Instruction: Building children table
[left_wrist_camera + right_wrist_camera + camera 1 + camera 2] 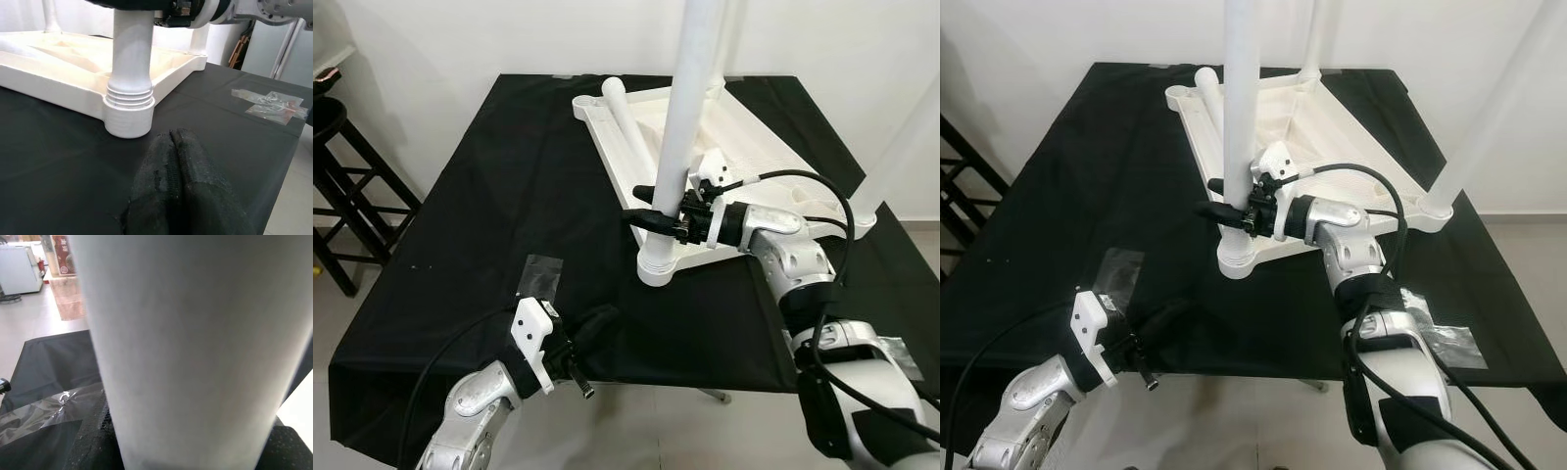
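A white plastic children's table top [744, 137] lies upside down on the black-clothed surface [480, 196], toward its far right. One white leg [680, 127] stands upright in the near-left corner socket [658, 264]; other legs rise at the far and right corners, and a loose leg [628, 122] lies across the frame's far-left part.

My right pincer [651, 211] is clamped around the upright leg low down, just above the socket, its black fingers closed on either side of the tube. To seat it well, I judge I should keep the leg vertical and press or twist straight down until the ribbed collar sits flush.

My right arm reaches in from the near right, elbow bent, wrist level. My left pincer [176, 161] hovers above the surface's near edge, fingers pressed together and empty, pointing toward the socket. A clear plastic wrapper [540, 274] lies just beyond it.
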Controlling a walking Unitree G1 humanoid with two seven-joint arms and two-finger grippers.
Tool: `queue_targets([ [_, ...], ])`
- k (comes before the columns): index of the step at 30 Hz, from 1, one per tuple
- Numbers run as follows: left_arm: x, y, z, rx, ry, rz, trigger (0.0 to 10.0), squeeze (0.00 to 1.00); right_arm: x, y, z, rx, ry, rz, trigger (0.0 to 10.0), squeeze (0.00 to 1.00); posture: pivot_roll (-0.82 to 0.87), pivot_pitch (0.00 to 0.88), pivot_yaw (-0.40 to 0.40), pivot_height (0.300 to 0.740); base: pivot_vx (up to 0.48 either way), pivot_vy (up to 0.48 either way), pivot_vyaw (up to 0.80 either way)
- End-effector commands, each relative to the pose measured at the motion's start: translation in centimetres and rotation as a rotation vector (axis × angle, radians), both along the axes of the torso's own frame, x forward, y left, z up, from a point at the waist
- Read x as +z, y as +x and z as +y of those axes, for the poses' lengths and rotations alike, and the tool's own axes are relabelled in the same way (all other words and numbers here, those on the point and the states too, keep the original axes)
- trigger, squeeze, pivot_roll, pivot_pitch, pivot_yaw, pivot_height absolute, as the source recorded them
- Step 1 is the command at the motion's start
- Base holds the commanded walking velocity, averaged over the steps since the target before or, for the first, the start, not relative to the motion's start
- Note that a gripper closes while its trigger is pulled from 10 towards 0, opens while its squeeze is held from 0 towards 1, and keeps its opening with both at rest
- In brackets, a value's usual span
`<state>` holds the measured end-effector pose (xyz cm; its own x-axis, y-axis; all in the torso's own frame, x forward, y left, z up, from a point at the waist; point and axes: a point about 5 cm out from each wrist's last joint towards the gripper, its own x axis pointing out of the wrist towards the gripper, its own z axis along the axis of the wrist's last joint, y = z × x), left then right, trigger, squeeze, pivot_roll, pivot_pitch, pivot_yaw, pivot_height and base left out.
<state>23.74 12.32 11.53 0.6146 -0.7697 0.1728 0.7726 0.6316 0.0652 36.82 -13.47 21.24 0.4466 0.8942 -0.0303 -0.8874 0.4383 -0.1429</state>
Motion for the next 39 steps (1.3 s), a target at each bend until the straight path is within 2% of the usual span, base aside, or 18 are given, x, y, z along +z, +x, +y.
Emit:
queue_targets([
  [1, -0.3, -0.1, 0.2, 0.002, 0.006, 0.011, 10.0, 0.0, -1.8, -0.6, -0.2, 0.003, -0.012, 0.041, 0.0, 0.0, 0.04, 0.117, 0.0, 0.74, 0.0, 0.0, 0.0],
  [7, -0.2, -0.2, 0.4, 0.001, 0.007, 0.012, 10.0, 0.0, -3.6, -1.3, -0.1, -0.178, -0.011, 0.044, 0.0, 0.0, 0.04, 0.127, 0.002, 0.74, 0.0, 0.0, 0.0],
  [8, -0.2, -0.2, 0.5, 0.001, 0.008, 0.012, 10.0, 0.0, -4.7, -1.7, 0.6, -0.304, 0.022, 0.068, 0.0, 0.0, 0.04, 0.129, 0.008, 0.74, 0.0, 0.0, 0.0],
  [9, -0.2, -0.2, 0.5, 0.001, 0.008, 0.012, 10.0, 0.0, -4.7, -1.7, 0.6, -0.304, 0.022, 0.068, 0.0, 0.0, 0.04, 0.129, 0.008, 0.74, 0.0, 0.0, 0.0],
  [10, -0.2, -0.2, 0.6, 0.002, 0.01, 0.014, 10.0, 0.0, -6.1, -2.3, 1.1, -0.555, 0.11, 0.123, 0.0, 0.0, 0.04, 0.136, 0.017, 0.74, 0.0, 0.0, 0.0],
  [11, -0.2, -0.2, 0.6, 0.001, 0.012, 0.015, 10.0, 0.0, -7.8, -3.6, 1.8, -0.707, 0.1, 0.162, 0.0, 0.0, 0.04, 0.136, 0.017, 0.74, 0.0, 0.0, 0.0],
  [12, -0.2, -0.2, 0.6, 0.001, 0.012, 0.015, 10.0, 0.0, -7.8, -3.6, 1.8, -0.707, 0.1, 0.162, 0.0, 0.0, 0.04, 0.136, 0.017, 0.74, 0.0, 0.0, 0.0],
  [13, -0.2, -0.2, 0.7, 0.0, 0.013, 0.016, 10.0, 0.0, -8.8, -4.7, 2.1, -0.801, 0.085, 0.182, 0.0, 0.0, 0.04, 0.136, 0.017, 0.74, 0.0, 0.0, 0.0],
  [17, -0.2, -0.1, 0.7, -0.005, 0.018, 0.019, 10.0, 0.0, -8.4, -5.0, 3.8, -0.757, 0.095, 0.172, 0.0, 0.0, 0.04, 0.128, 0.024, 0.74, 0.0, 0.0, 0.0],
  [23, -0.3, 0.0, 0.7, -0.009, 0.019, 0.02, 10.0, 0.0, -7.8, -5.0, 4.2, -0.765, 0.078, 0.153, 0.0, 0.0, 0.04, 0.124, 0.018, 0.74, 0.0, 0.0, 0.0],
  [24, -0.3, 0.0, 0.7, -0.003, 0.018, 0.018, 10.0, 0.0, -7.1, -4.7, 4.5, -0.738, 0.107, 0.155, 10.0, 0.0, 0.04, 0.121, 0.017, 0.74, 0.0, 0.0, 0.0],
  [26, -0.3, 0.0, 0.7, 0.002, 0.017, 0.017, 10.0, 0.0, -6.6, -4.5, 4.8, -0.717, 0.131, 0.158, 10.0, 0.0, 0.04, 0.121, 0.017, 0.74, 0.0, 0.0, 0.0],
  [27, -0.3, 0.0, 0.6, 0.004, 0.016, 0.016, 10.0, 0.0, -5.9, -4.2, 5.0, -0.673, 0.149, 0.152, 10.0, 1.0, 0.05, 0.12, 0.015, 0.74, 0.0, 0.0, 0.0],
  [31, -0.2, 0.0, 0.6, 0.0, 0.014, 0.016, 10.0, 0.0, -3.3, -3.4, 5.3, -0.455, 0.171, 0.097, 10.0, 1.0, 0.04, 0.12, 0.014, 0.74, 0.0, 0.0, 0.0],
  [32, -0.2, 0.0, 0.5, -0.001, 0.013, 0.017, 10.0, 0.0, -2.7, -3.4, 5.3, -0.378, 0.17, 0.075, 10.0, 0.6, 0.04, 0.118, 0.012, 0.74, 0.0, 0.0, 0.0],
  [35, -0.3, 0.0, 0.5, -0.002, 0.012, 0.017, 10.0, 0.0, -2.2, -3.3, 5.2, -0.308, 0.165, 0.057, 10.0, 0.6, 0.04, 0.118, 0.01, 0.74, 0.0, 0.0, 0.0],
  [36, -0.3, 0.0, 0.5, -0.001, 0.011, 0.017, 10.0, 0.0, -1.8, -3.3, 5.1, -0.225, 0.137, 0.031, 10.0, 0.0, 0.04, 0.118, 0.009, 0.74, 0.0, 0.0, 0.0],
  [39, -0.3, 0.0, 0.4, 0.001, 0.01, 0.016, 10.0, 0.0, -1.3, -3.2, 4.7, -0.116, 0.084, 0.004, 10.0, 0.0, 0.05, 0.117, 0.004, 0.74, 0.0, 0.0, 0.0],
])
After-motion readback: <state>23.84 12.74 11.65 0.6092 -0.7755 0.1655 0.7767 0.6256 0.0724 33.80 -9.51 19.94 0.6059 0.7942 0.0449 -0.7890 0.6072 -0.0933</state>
